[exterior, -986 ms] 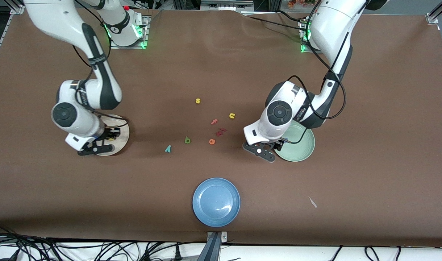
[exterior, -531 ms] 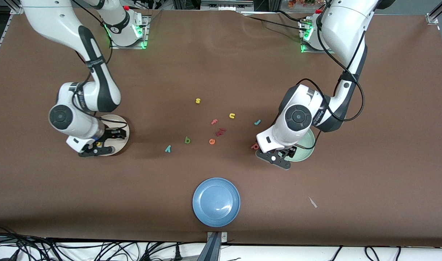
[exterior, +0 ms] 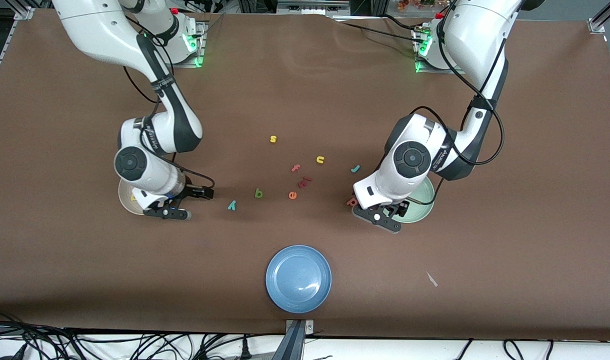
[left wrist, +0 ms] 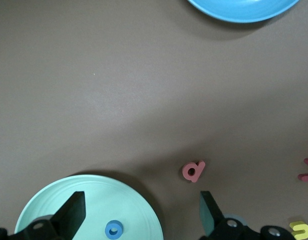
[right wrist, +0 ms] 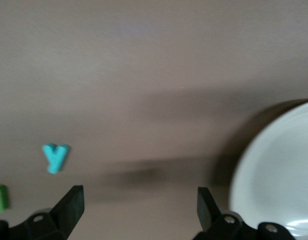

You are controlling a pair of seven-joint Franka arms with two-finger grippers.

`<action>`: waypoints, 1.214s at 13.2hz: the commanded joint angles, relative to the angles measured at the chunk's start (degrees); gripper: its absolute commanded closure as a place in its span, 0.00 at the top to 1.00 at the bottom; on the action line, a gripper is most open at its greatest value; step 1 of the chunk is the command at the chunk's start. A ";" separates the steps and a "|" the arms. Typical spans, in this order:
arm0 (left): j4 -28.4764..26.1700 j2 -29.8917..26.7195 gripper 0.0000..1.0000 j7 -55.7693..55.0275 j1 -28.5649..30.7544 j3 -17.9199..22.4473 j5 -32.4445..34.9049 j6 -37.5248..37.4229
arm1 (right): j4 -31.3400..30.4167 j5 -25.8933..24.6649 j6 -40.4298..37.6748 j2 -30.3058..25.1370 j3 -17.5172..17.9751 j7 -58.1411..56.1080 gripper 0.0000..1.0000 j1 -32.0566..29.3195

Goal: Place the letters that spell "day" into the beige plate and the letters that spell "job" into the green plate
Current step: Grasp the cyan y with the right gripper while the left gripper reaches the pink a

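The brown worktop (exterior: pixel 510 150) carries three plates and a scatter of small letters. The blue plate (exterior: pixel 298 278) sits nearest the front camera, midway along the worktop. The beige plate (exterior: pixel 125 200) lies toward the right arm's end, mostly hidden under that arm's wrist, with a yellow letter (exterior: pixel 133 197) showing on it. The green plate (exterior: pixel 419 206) lies toward the left arm's end, partly under the left arm; the blue "o" (left wrist: pixel 114 229) rests inside it.

The right claw (exterior: pixel 185 202) hangs low over bare worktop just beside the beige plate, fingers spread apart and holding nothing. The left claw (exterior: pixel 385 216) hovers at the edge of the green plate, fingers likewise spread and empty.

Between the plates lie the loose letters. The salmon letter sits on the worktop just beside the green plate. The teal "j" (exterior: pixel 355 169) lies farther from the front camera than it. The teal "y" (exterior: pixel 231 205) and the dark green letter (exterior: pixel 258 193) lie near the right claw. An orange "e" (exterior: pixel 292 195), a reddish "f" (exterior: pixel 296 168), a yellow "u" (exterior: pixel 320 160) and a yellow "s" (exterior: pixel 273 139) lie in the middle.
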 commanded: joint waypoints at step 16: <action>-0.03 -2.06 1.00 1.42 1.99 0.01 0.85 -0.11 | 12.06 0.21 -0.09 12.06 2.25 13.19 0.50 4.54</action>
